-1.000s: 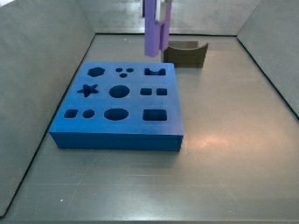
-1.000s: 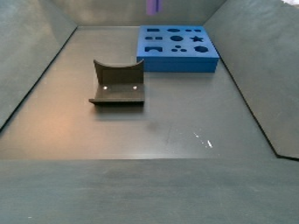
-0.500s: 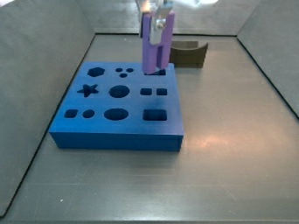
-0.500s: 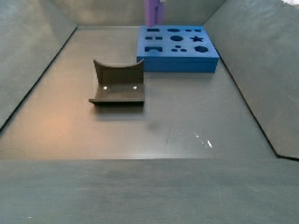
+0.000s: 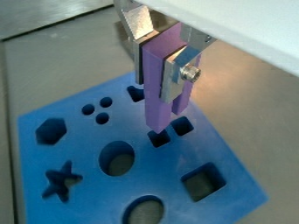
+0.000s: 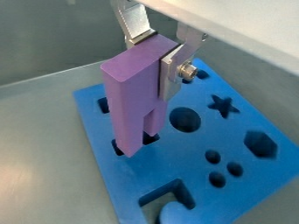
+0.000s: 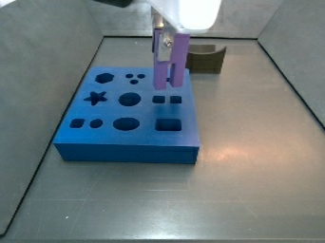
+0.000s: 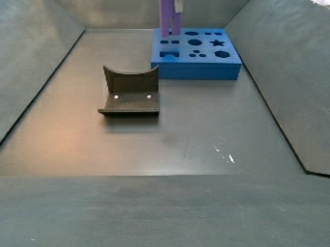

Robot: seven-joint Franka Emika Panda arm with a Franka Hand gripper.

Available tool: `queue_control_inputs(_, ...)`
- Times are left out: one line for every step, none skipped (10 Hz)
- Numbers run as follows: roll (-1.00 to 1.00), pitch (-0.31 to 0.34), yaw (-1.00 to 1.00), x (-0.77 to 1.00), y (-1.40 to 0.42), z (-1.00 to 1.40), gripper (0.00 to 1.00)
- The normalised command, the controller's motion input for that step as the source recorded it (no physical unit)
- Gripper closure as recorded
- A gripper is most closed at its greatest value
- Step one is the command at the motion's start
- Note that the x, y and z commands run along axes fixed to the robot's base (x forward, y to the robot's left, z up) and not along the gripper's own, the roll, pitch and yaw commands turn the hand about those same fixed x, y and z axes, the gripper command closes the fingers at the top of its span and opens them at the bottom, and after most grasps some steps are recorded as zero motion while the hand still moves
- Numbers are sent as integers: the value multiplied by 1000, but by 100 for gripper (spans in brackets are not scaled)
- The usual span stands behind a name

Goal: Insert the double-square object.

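The gripper (image 5: 160, 66) is shut on the double-square object (image 5: 159, 92), a tall lilac peg with two square prongs at its lower end, held upright. It also shows in a wrist view (image 6: 136, 96) and in both side views (image 7: 170, 63) (image 8: 169, 17). The silver fingers (image 6: 177, 63) clamp its upper part. Its lower end hangs above the blue block (image 7: 127, 114), near the pair of square holes, not yet touching or entering them. The block carries several shaped holes, among them a star (image 5: 61, 181).
A dark olive curved block (image 8: 129, 92) lies on the grey floor apart from the blue block (image 8: 196, 54); it also shows behind the peg in a side view (image 7: 206, 59). Grey walls enclose the floor on the sides.
The gripper has come down with the peg. One second ago the peg hung well above the block; now its lower end is closer to the block's top face but still above it.
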Motion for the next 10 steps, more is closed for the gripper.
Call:
queue_control_inputs(0, -11, -1000, 0, 0, -117, 100)
queue_control_inputs(0, 0, -1000, 6, -49, -211, 100)
queue_control_inputs(71, 0, -686, 74, -186, -480, 100)
queue_control_inputs(51, 0, -737, 34, -117, -443, 100)
queue_control_inputs(57, 0, -514, 17, 0, -23, 100)
queue_control_inputs(0, 0, -49, 0, 54, -54, 100)
queue_control_inputs(13, -9, -17, -63, 6, -277, 100)
queue_control_inputs(0, -133, 97, -194, 0, -486, 100)
queue_control_inputs(-89, -131, 263, 0, 0, -551, 100)
queue_control_inputs(-90, -130, 186, 17, 0, -494, 100)
